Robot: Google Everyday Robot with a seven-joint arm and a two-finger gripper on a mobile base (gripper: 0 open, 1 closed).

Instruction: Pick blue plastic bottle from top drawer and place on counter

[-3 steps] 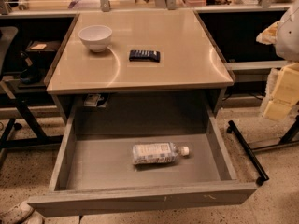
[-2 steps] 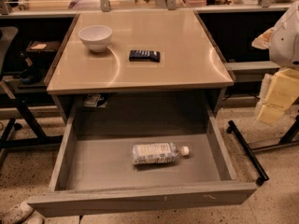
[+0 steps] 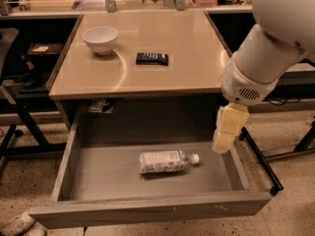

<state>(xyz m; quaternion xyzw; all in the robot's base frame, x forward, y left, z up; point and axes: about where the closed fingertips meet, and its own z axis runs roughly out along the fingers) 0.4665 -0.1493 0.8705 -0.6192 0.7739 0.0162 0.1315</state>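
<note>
The bottle (image 3: pixel 165 162) was seen lying ungrasped in the drawer (image 3: pixel 147 208), 0 steps done, with the gripper (image 3: pixel 222 142) poised at its 3 o'clock, released or clenched not to be told.

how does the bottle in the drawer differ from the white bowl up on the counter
The blue plastic bottle lies on its side in the open top drawer; the white bowl stands upright on the counter. The bottle is clear, labelled and capped; the bowl is plain white and open-topped. The bottle is long and narrow, the bowl round. Both sit untouched: the claw hangs by the drawer's right wall.
</note>
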